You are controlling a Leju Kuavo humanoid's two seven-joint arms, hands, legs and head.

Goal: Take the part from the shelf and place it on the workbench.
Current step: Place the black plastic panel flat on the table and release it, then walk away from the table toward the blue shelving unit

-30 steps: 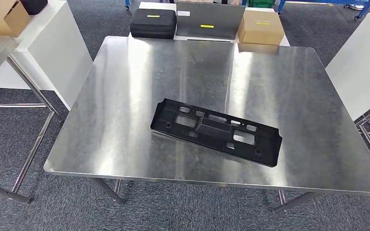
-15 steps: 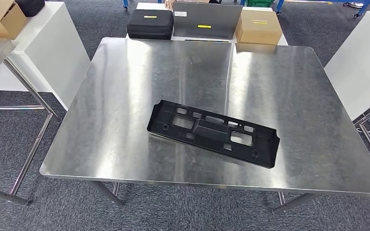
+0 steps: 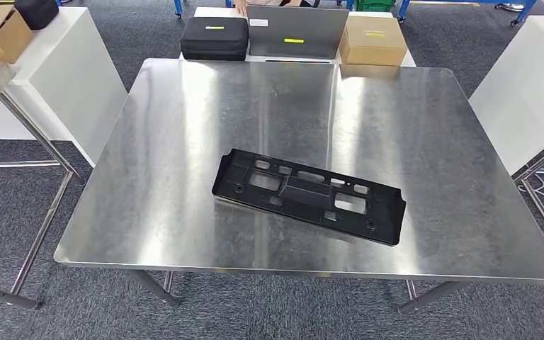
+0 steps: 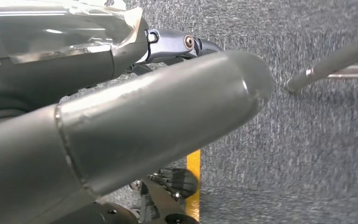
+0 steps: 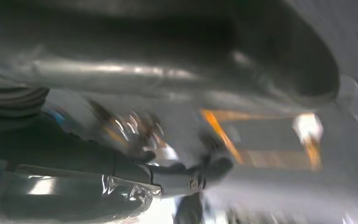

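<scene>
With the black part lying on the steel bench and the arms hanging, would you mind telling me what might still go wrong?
1. The part lies askew, its right end nearer the bench's front edge; a bump there might push it off.
2. The bench is polished steel, so the part may slide easily if touched.
3. The right wrist view is blurred, so the right robot hand cannot be checked; the left robot hand hangs near a bench leg and could catch it.
</scene>
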